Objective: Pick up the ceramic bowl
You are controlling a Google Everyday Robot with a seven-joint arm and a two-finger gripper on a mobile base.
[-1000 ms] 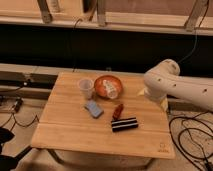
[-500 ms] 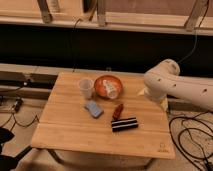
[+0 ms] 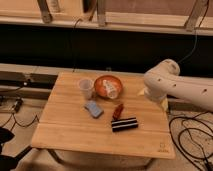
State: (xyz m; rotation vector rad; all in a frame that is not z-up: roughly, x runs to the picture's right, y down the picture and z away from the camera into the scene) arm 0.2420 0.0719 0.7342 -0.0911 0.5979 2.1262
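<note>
The ceramic bowl [image 3: 108, 86] is round, shallow and orange-red with a whitish patch inside. It stands upright at the back middle of the wooden table [image 3: 70, 135]. A translucent plastic cup [image 3: 86, 88] stands right next to it on the left. My white arm [image 3: 167, 85] reaches in from the right and ends in a rounded joint over the table's right edge, a short way right of the bowl. My gripper's pale fingers show just below the rounded end of this arm.
A blue sponge-like block [image 3: 93, 108], a small red object [image 3: 118, 111] and a black bar with two pale stripes [image 3: 124, 124] lie in front of the bowl. Cables [image 3: 192, 135] lie on the floor at the right and left. A dark wall runs behind the table.
</note>
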